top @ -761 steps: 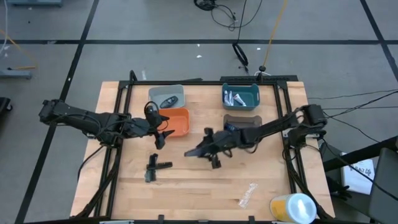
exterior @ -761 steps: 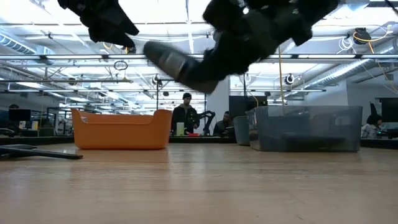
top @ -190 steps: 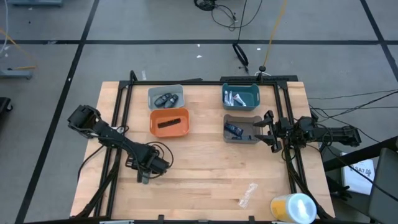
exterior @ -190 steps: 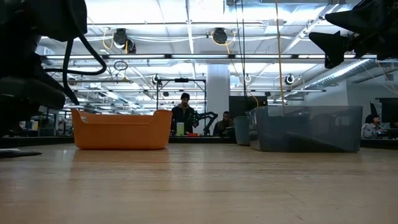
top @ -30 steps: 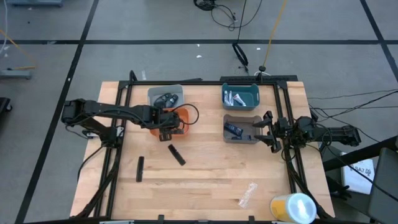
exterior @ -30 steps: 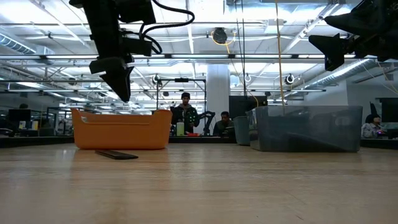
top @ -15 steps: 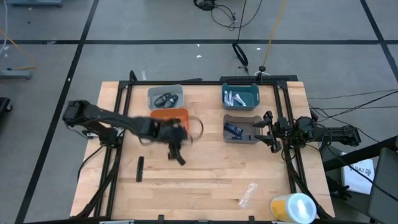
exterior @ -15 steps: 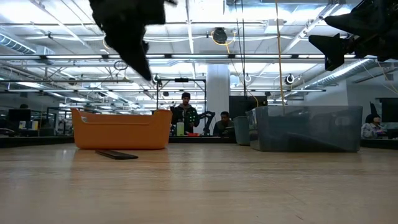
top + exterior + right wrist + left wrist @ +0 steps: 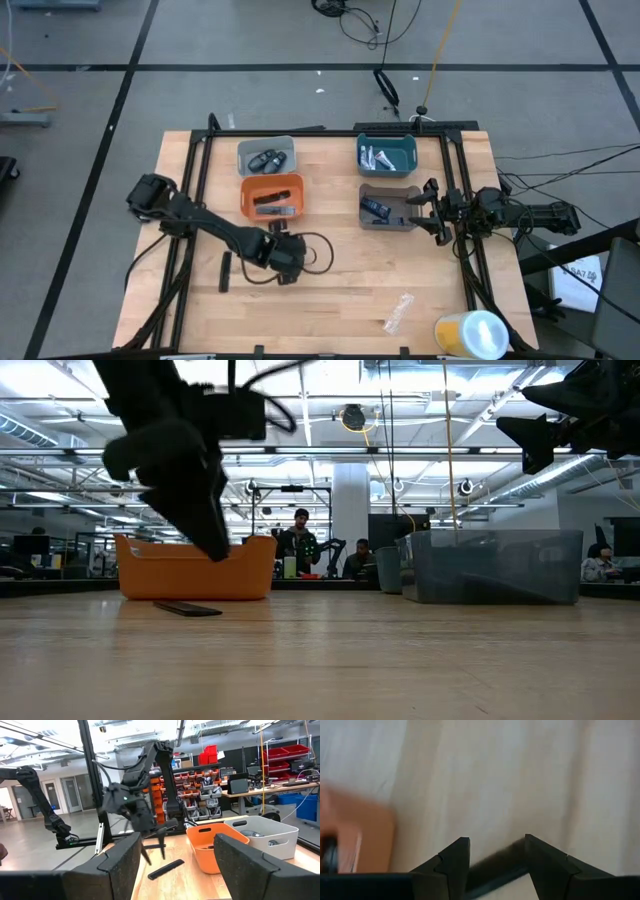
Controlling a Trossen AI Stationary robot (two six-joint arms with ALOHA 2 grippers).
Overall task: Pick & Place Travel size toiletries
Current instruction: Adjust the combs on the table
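My left gripper [image 9: 288,262] hangs open, slanting down over a thin black stick [image 9: 495,867] that lies flat on the table's middle; its fingers stand on either side of the stick, above it [image 9: 187,608]. A second black stick [image 9: 225,271] lies to its left. The orange bin [image 9: 272,197] holds black sticks, the light grey bin [image 9: 267,157] dark oval pieces, the teal bin [image 9: 387,155] silvery-white tubes, and the brown-grey bin [image 9: 390,207] a dark blue tube. My right gripper [image 9: 428,211] waits open at the right edge.
A clear crinkled wrapper [image 9: 398,312] and a big yellow-and-white cylinder [image 9: 475,332] lie at the near right corner. Black frame rails [image 9: 190,230] run along both sides of the table. Bare wood spreads between the bins and the near edge.
My left gripper has swung from above the orange bin toward the table's near edge and come down, tipping more steeply, until it hangs over the black stick in the middle. Both sticks on the table have stayed where they were.
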